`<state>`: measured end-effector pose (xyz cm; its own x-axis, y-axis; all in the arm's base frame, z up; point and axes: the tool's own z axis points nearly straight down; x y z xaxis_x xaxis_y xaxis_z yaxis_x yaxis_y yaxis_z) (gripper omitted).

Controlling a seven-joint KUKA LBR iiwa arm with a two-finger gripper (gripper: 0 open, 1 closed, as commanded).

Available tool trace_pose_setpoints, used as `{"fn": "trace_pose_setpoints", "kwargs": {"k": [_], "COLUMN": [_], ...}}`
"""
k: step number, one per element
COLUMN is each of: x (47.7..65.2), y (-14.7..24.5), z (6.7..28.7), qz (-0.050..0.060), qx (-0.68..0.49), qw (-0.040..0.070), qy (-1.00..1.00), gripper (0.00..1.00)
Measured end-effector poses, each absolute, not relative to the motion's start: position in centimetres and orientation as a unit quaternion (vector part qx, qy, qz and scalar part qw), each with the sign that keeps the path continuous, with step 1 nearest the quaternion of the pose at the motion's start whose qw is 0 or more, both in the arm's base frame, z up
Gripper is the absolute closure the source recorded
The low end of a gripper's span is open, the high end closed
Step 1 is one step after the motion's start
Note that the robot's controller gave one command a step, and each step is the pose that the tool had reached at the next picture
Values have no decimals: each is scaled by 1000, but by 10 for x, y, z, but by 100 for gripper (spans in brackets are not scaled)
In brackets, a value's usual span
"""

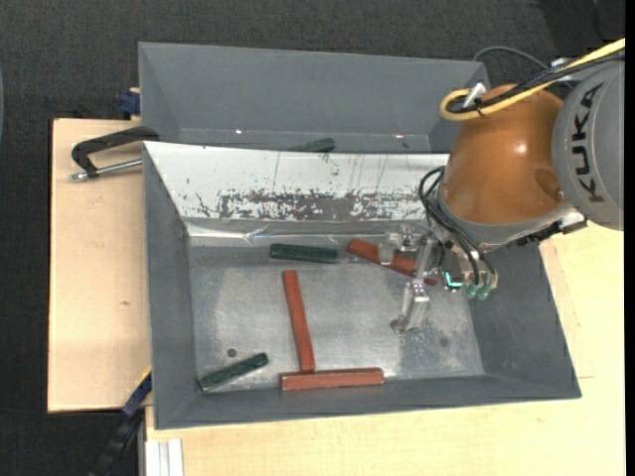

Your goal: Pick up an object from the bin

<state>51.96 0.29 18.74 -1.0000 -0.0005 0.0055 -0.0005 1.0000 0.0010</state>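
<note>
My gripper hangs low over the bin floor in the right half, its tip close to the bare metal. Just behind it, by the back wall, lies a short red block, partly hidden by the gripper's body. A dark green stick lies to the left of that block along the back wall. A long red stick lies lengthwise in the middle of the floor, left of the gripper.
Another red stick lies along the front wall, meeting the foot of the long one. A dark green stick sits in the front left corner. The arm's orange cover hangs over the bin's right rear part.
</note>
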Motion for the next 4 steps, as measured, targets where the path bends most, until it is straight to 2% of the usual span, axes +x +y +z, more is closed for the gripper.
{"fn": "trace_pose_setpoints", "kwargs": {"k": [1, 2, 3, 4], "x": [521, 560, 572, 600], "y": [3, -24, -30, -28], "z": [191, 129, 130, 129], "qz": [0, -1, -1, 0], "qx": [0, -56, -141, -110], "qw": [-1, -3, -1, -3], "qy": [-1000, -998, -990, -994], "gripper": [0, 0, 0, 0]}}
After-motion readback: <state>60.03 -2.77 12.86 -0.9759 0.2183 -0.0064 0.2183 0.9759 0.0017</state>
